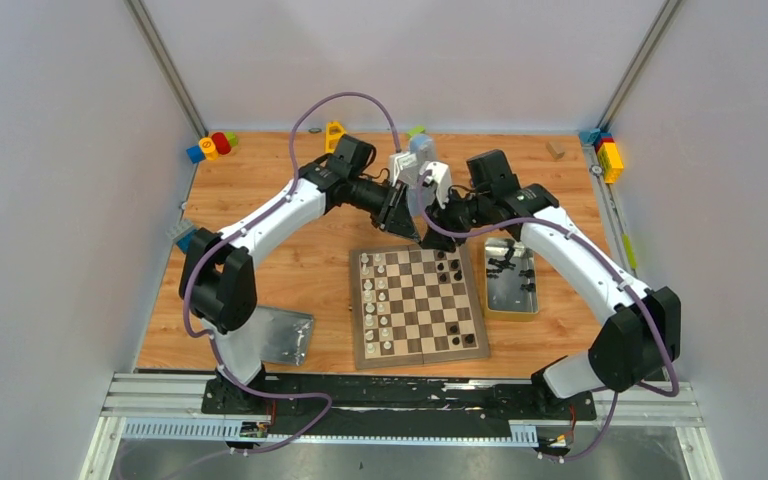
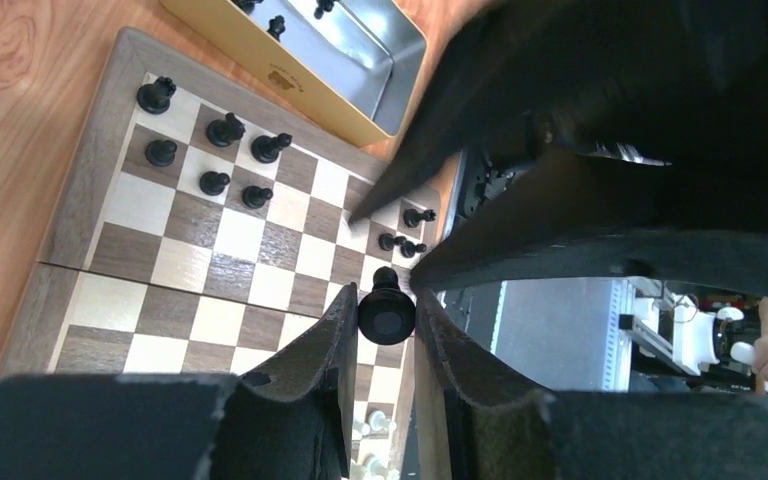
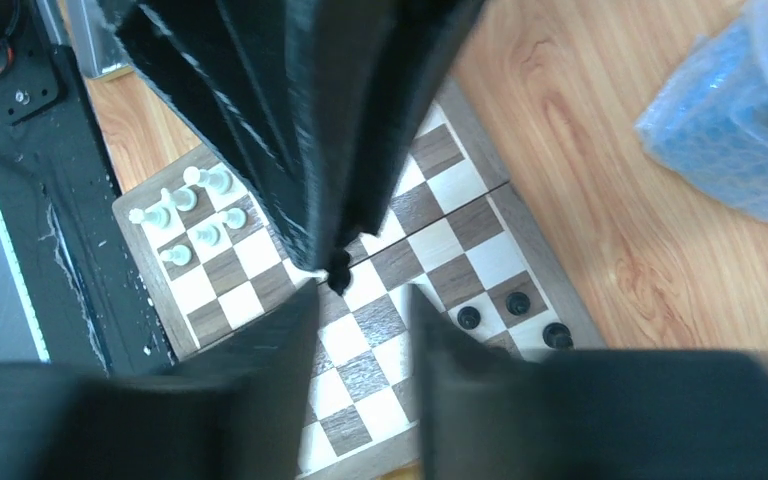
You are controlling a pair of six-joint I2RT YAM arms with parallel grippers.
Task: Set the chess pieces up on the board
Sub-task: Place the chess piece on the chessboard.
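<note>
The board lies at the table's middle. Cream-white chess pieces stand along its left side and black ones on its right. Above the board's far edge the two grippers meet. My left gripper is shut on a black chess piece, whose round base faces the camera. In the right wrist view the tip of that piece pokes out below the left fingers. My right gripper hangs just beside it, open, with only board squares between its fingers.
A silver tin with several black pieces in it sits right of the board, and its lid lies at the left. Toy blocks line the far corners. A blue bubble-wrap bag lies beyond the board.
</note>
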